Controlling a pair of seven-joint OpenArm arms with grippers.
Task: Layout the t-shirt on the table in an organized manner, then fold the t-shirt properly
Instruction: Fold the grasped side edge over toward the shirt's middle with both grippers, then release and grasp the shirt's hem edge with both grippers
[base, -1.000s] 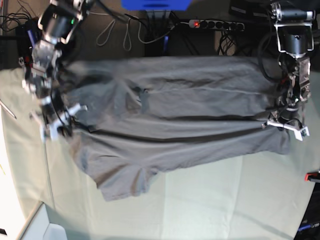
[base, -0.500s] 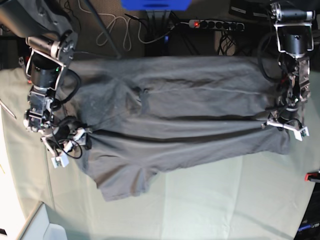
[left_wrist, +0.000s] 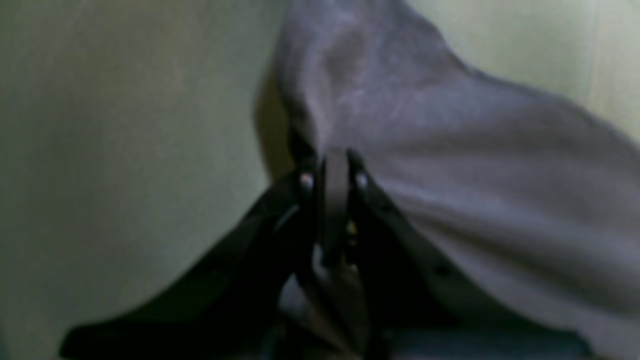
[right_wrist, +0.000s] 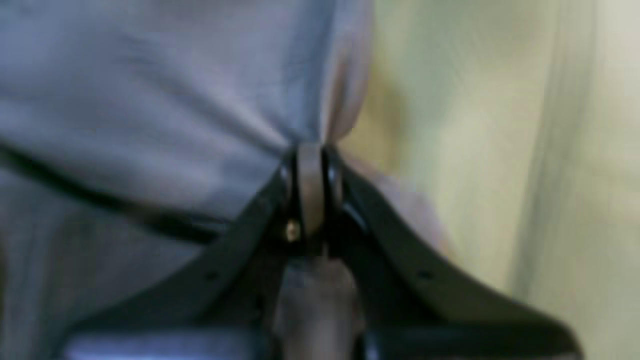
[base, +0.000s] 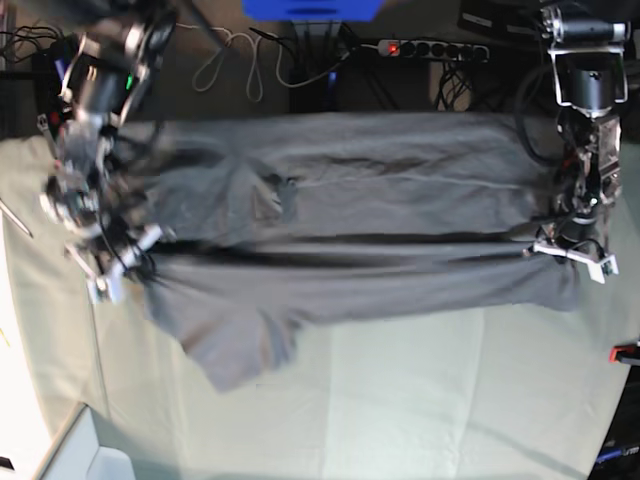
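T-shirt: medium grey, spread lengthwise across the far half of the bench, stretched between the two arms. One long dark fold line runs along its middle; a sleeve sticks out toward the near side at the base view's left.

Bench: covered in pale green cloth, bare in front of the shirt.

Left pincer: at the base view's right, its arm hanging almost straight down from above, wrist tilted. Clenched on the t-shirt; the left wrist view shows the jaws pressed together with a ridge of grey fabric gathered at their tips, green cloth beside it.

Right pincer: at the base view's left, its arm coming down from the far left corner, leaning slightly inward, blurred. Clenched on the t-shirt; the right wrist view shows closed jaws pinching a pleat of grey cloth at the shirt's edge, with green bench cover just beside.
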